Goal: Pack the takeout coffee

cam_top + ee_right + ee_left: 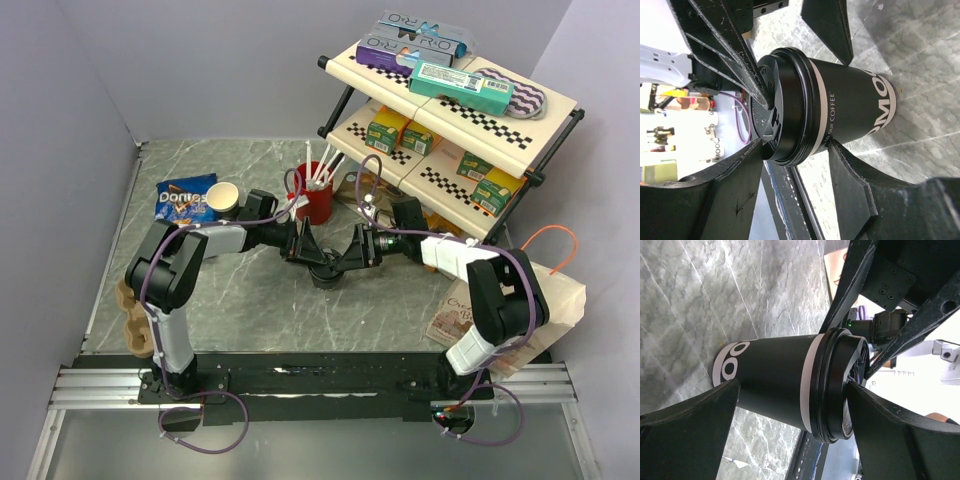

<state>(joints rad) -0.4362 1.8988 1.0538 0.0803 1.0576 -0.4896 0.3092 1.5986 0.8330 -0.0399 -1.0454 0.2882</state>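
Evidently packing had barely begun: the small dark paper coffee cup (pixel 775 375), black plastic lid (pixel 777 107) on, stood on the grey marbled table (pixel 250 300) between left gripper (pixel 303 247) and right gripper (pixel 352 255), both open-jawed, gripping nothing.

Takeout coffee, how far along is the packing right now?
Done: the lid is on the takeout coffee. In hand: the left gripper and right gripper have fingers straddling it; a firm grip is unclear. Left: it stands on the table, so lifting and packing remain.
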